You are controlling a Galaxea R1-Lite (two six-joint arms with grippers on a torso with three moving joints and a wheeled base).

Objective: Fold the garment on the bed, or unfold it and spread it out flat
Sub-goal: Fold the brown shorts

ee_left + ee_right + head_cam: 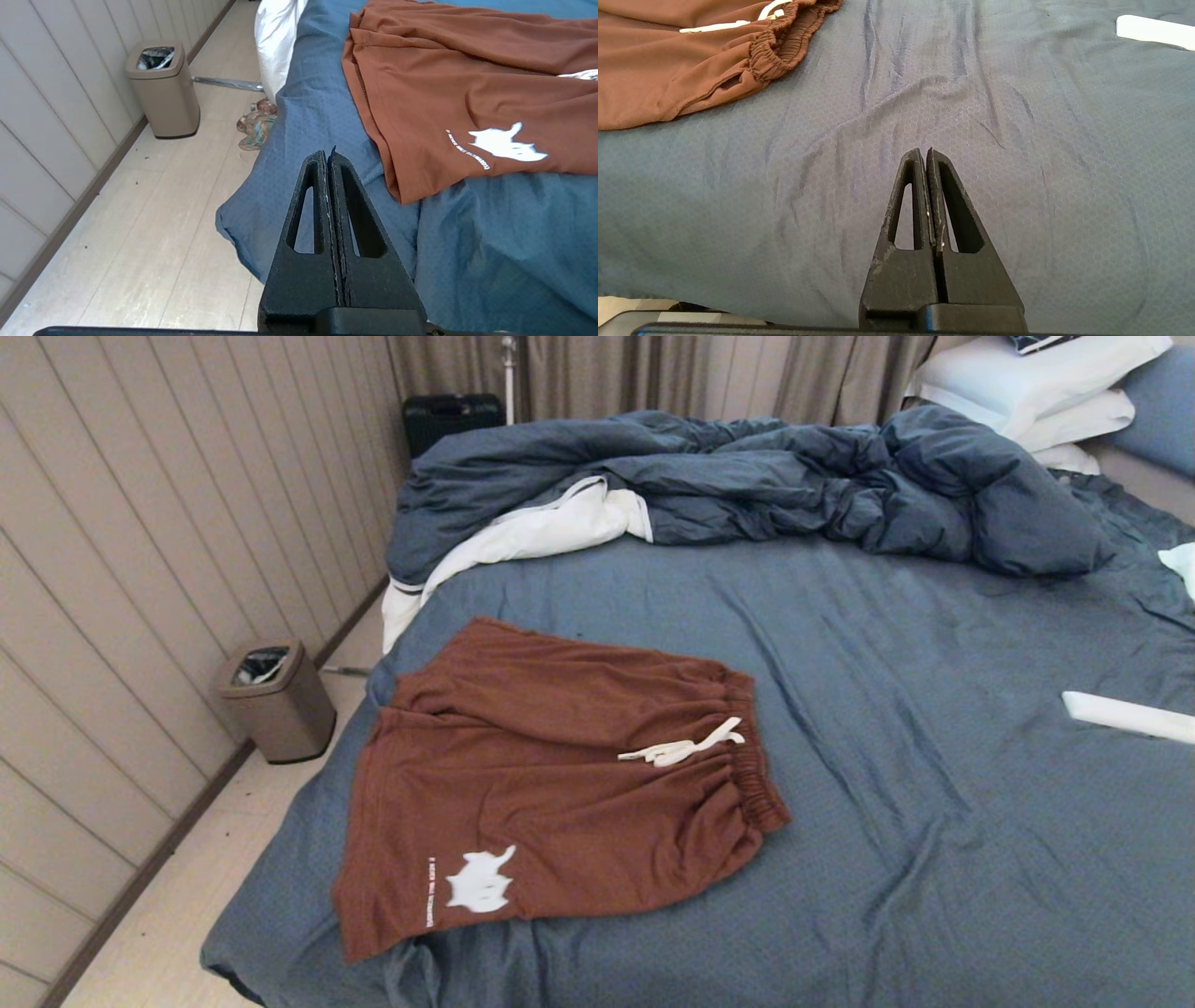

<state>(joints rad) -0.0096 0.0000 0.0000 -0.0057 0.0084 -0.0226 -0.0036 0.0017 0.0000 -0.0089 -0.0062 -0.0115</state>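
The garment (551, 784) lies spread near the bed's (934, 859) left edge. It looks soft and light (likely to slump); the waistband corners seem best to pinch. Left end effector (328, 156) and right end effector (924, 155) hang pressed together, empty.

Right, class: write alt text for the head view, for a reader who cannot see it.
Rust-brown fabric shorts with a white drawstring lie spread on a slate-blue sheeted bed, near its left edge. A rumpled dark blue duvet is heaped behind them.
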